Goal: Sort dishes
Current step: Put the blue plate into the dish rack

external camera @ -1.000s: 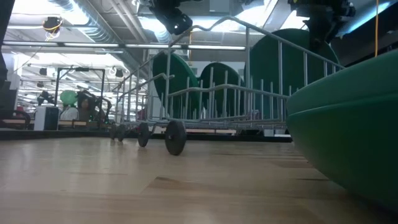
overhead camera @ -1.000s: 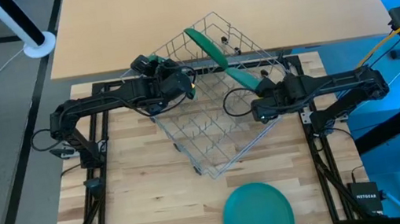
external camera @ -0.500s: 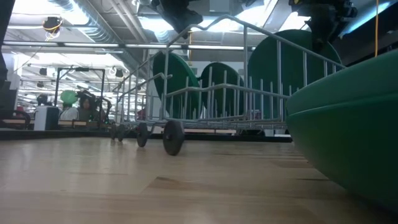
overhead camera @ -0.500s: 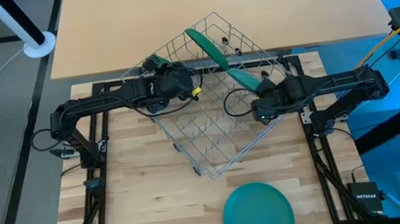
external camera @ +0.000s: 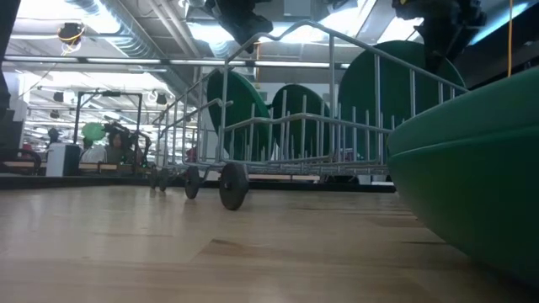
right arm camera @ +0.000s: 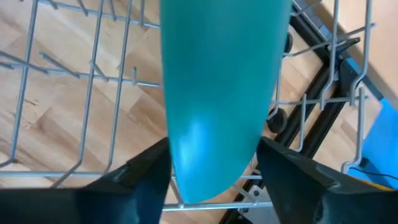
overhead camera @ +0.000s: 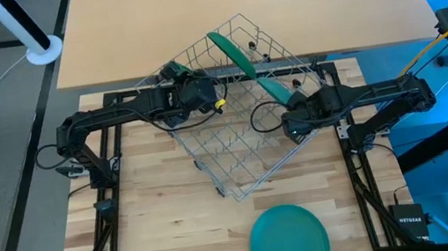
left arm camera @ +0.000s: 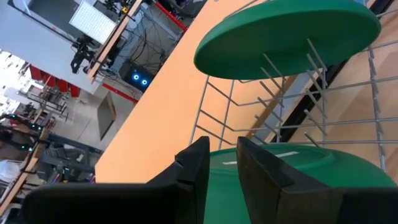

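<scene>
A silver wire dish rack (overhead camera: 235, 141) stands askew on the table's middle. One dark-green plate (overhead camera: 229, 52) stands on edge in its far part. My right gripper (overhead camera: 292, 115) is open around a second plate (overhead camera: 267, 88) standing tilted in the rack's right side. My left gripper (overhead camera: 210, 101) is over the rack's left side, its fingers nearly together on a third plate (external camera: 237, 105), which the arm hides in the high view. Another plate (overhead camera: 288, 239) lies flat on the table near the front edge. My left gripper comes from above and from the table's left. Its two fingers (left arm camera: 261, 171) stand close together on either side of the plate's upper rim (left arm camera: 225, 163). The plate stands on edge among the rack's wires below them. My right gripper has the plate's near rim (right arm camera: 214, 174) between its two fingers, one on each face. It comes from above and from the table's right. The plate reaches away from the fingers toward the far left, tilted, its lower part among the rack's wires.
The rack has small wheels (external camera: 232, 185) and upright wire prongs (left arm camera: 311, 59). The flat plate looms large at the right of the low view (external camera: 472, 185). A tan board (overhead camera: 232, 0) lies beyond the rack. Bare wood shows at the table's near left.
My left gripper has gone a little toward the table's right over the rack and then kept still. The plate under it has kept its place in the low view. My right gripper and its plate have kept their place.
</scene>
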Available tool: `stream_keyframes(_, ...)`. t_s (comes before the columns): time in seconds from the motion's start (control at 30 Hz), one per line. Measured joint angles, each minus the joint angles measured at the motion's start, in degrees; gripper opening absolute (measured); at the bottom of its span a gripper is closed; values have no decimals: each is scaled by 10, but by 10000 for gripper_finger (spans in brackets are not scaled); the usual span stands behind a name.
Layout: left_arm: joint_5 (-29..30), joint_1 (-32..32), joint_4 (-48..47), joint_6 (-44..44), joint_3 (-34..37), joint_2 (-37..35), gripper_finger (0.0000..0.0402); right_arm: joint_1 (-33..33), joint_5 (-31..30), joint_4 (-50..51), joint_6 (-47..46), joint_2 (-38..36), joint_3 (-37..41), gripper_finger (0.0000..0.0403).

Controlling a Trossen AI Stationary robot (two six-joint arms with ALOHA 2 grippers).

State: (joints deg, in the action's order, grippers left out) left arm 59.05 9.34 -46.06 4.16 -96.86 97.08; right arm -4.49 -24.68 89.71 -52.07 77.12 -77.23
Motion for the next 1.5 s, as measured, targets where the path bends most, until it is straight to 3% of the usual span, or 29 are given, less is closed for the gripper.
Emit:
stream_keyframes(0.2, 0, 0, -1, 2, 0, 0, 72, 0, 18, 1, 0, 0, 0, 273)
stream_keyframes(0.37, 0, 0, -1, -3, 0, 0, 72, 0, 49, 4, 29, 0, -7, 275)
stream_keyframes(0.8, 0, 0, -1, -7, 0, 0, 72, 0, 55, 2, 46, 0, -98, 275)
stream_keyframes(1.07, 1, 0, -34, -6, 0, 0, 72, -1, 147, 3, 43, 0, -119, 275)
stream_keyframes(1.5, 1, -7, -164, -129, 0, 0, 72, -121, 168, -33, 41, 0, -166, 275)
